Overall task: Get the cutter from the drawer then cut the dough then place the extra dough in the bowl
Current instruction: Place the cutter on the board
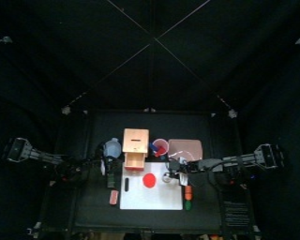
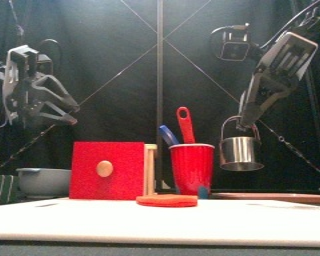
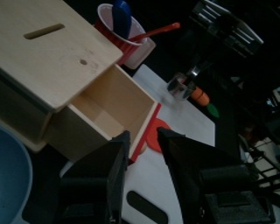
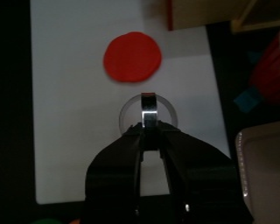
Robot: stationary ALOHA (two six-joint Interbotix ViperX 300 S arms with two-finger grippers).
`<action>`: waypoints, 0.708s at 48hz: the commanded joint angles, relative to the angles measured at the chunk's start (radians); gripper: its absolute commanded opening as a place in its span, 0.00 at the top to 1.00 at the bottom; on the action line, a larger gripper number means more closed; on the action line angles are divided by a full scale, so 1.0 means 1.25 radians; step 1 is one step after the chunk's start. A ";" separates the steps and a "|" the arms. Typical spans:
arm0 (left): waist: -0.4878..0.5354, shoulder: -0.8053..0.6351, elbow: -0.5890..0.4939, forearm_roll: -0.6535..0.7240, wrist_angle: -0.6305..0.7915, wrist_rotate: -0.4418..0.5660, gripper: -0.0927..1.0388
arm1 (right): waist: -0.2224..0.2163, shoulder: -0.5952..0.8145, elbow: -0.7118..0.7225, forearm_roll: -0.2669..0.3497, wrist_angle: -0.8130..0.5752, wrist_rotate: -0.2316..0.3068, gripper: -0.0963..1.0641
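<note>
The round metal cutter (image 2: 238, 150) hangs a little above the white cutting board (image 1: 153, 202), with my right gripper (image 2: 239, 124) shut on its wire handle. In the right wrist view the cutter (image 4: 149, 110) is just short of the flat red dough disc (image 4: 133, 57), not over it. The dough (image 2: 167, 200) lies on the board in front of the wooden box (image 1: 138, 150). Its red-fronted drawer (image 3: 101, 109) stands pulled out and empty. My left gripper (image 3: 143, 144) hovers open beside the drawer, left of the board. The blue-grey bowl (image 2: 43, 180) sits left of the box.
A red cup (image 2: 190, 166) with a blue and a red toy knife stands right of the box. The pink tray (image 1: 184, 147) lies at the back right. Small toy foods (image 1: 187, 192) rest at the board's right edge, and another (image 1: 112, 197) beside its left edge.
</note>
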 commanded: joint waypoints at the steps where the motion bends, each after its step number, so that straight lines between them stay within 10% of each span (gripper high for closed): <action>1: 0.017 -0.001 -0.029 0.004 -0.006 0.001 0.27 | 0.000 0.010 -0.005 0.000 -0.011 -0.001 0.47; 26: 0.173 0.010 -0.118 0.005 0.000 0.004 0.29 | 0.001 -0.034 -0.027 -0.027 -0.034 -0.005 0.21; 34: 0.292 0.058 -0.205 -0.026 0.060 0.001 0.52 | 0.044 0.000 -0.056 -0.075 -0.198 -0.004 0.25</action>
